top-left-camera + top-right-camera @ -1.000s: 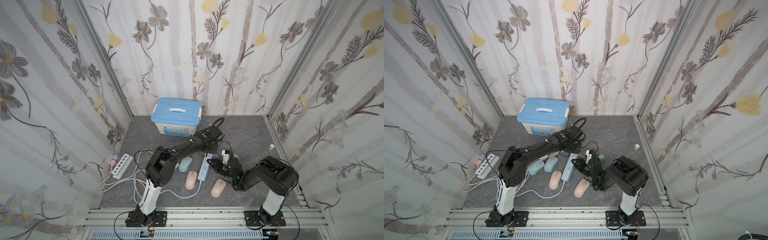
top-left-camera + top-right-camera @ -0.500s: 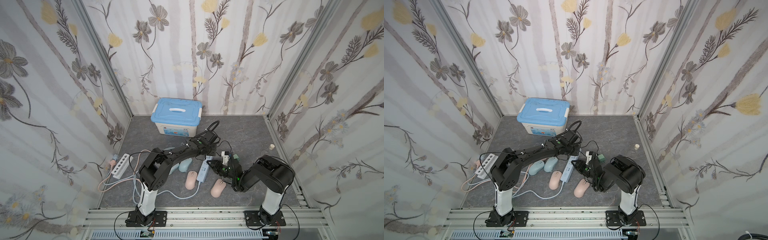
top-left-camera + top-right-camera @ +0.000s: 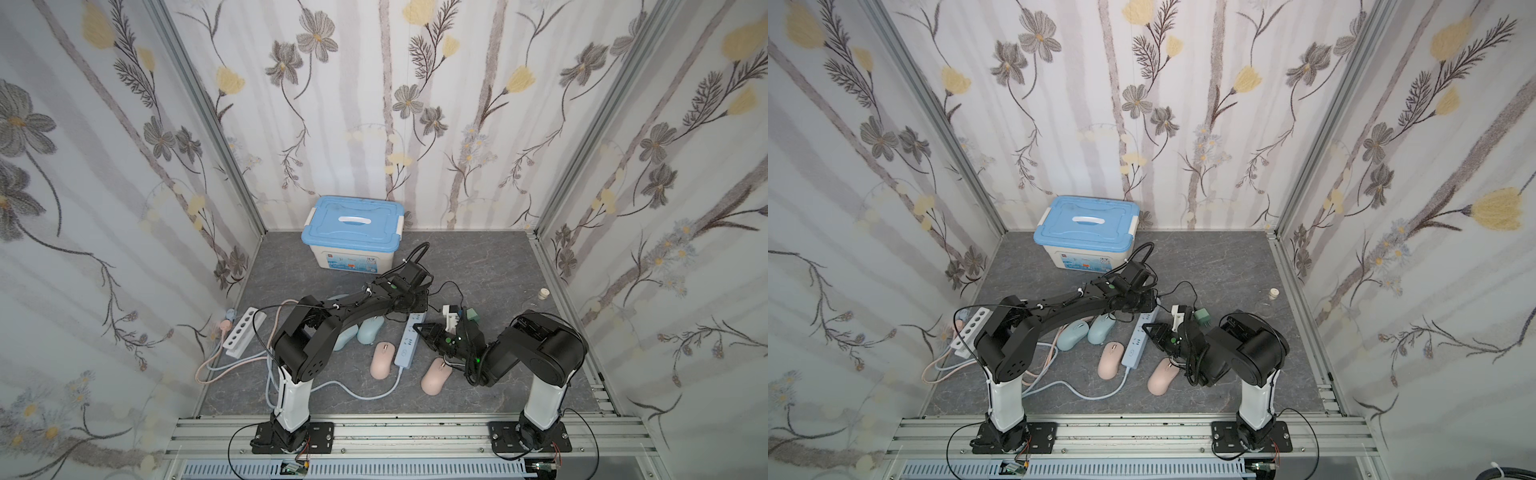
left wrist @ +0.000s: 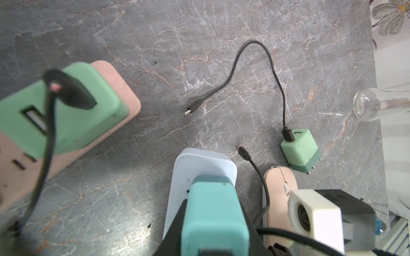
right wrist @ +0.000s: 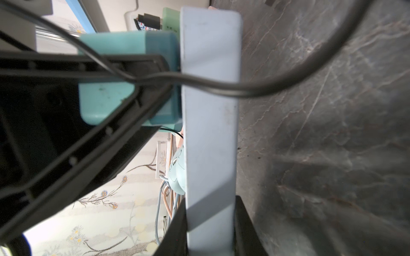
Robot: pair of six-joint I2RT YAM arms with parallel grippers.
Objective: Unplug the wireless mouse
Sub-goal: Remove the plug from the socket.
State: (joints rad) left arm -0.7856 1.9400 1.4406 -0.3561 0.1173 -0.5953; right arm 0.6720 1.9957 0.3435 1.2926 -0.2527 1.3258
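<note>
Both claws are crowding centre frame: the left gripper [image 4: 214, 200] is pinching a matte teal charger block [image 4: 213, 223] seated in a pale blue plastic power strip [image 3: 406, 351], clamped edgewise by the right gripper [image 5: 209, 221]. A smooth pink oval mouse [image 3: 436, 376] is lying just right of it; open grey marbled floor [image 3: 478, 257] is stretching toward floral walls [image 3: 457, 124].

The left arm reached low and far forward, its left gripper [image 3: 410, 309] clamped tight. The right arm folded low, its right gripper [image 3: 420, 330] pinched in, pointing leftward.
</note>
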